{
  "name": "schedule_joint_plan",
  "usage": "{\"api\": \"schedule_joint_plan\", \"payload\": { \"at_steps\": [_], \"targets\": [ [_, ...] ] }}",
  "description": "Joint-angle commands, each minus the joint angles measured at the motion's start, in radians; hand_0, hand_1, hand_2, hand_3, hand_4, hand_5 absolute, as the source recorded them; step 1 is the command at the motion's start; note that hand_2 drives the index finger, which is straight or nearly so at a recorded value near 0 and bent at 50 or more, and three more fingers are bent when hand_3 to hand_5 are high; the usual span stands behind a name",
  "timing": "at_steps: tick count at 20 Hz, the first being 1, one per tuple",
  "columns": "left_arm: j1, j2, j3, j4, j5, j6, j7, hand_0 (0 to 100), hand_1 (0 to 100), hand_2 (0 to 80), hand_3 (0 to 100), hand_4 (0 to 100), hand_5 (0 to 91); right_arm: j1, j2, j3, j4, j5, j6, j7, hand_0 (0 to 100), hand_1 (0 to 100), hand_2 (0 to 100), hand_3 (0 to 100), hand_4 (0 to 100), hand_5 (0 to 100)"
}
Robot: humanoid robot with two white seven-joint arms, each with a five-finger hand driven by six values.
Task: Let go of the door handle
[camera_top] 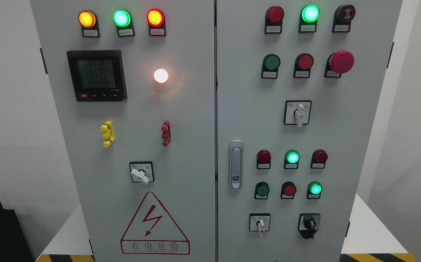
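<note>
A shiny silver door handle (235, 164) is seen flat and upright on the right door (341, 127), close to the middle gap.

No robot hand is seen, so what the hands are doing cannot be told. The grey metal cabinet is covered with round lights, a big red push button (341, 62), and a red warning triangle (154, 225) on the left door (192, 163).

A digital meter (96, 75) sits on the cabinet's left door — a glowing white lamp (161, 75) just right of it, yellow terminal (107, 134) and warning triangle (154, 225) below.
</note>
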Motion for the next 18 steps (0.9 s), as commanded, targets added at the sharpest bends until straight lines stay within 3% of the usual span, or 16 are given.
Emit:
{"api": "schedule_joint_plan", "payload": {
  "at_steps": [1, 14, 16, 17, 18],
  "targets": [
    [0.0, 0.0, 0.011, 0.017, 0.0, 0.001, 0.001, 12, 39, 0.0, 0, 0, 0.0, 0.0, 0.0, 0.0, 0.001, 0.0, 0.001, 0.001, 36, 4, 0, 1, 0, 0],
    [0.0, 0.0, 0.011, 0.017, 0.0, 0.001, 0.001, 12, 39, 0.0, 0, 0, 0.0, 0.0, 0.0, 0.002, 0.001, 0.002, 0.0, 0.001, 36, 4, 0, 4, 0, 0],
    [0.0, 0.0, 0.011, 0.017, 0.0, 0.001, 0.001, 12, 39, 0.0, 0, 0, 0.0, 0.001, 0.0, 0.0, 0.001, 0.03, -0.012, -0.002, 35, 9, 0, 11, 12, 0],
    [0.0, 0.0, 0.011, 0.017, 0.0, 0.001, 0.001, 12, 39, 0.0, 0, 0, 0.0, 0.001, 0.0, -0.004, 0.001, 0.064, -0.023, -0.006, 35, 10, 0, 12, 14, 0],
    [0.0, 0.0, 0.011, 0.017, 0.0, 0.001, 0.001, 12, 39, 0.0, 0, 0, 0.0, 0.0, 0.0, -0.007, 0.003, 0.101, -0.034, -0.02, 34, 18, 0, 24, 28, 6]
  ]
}}
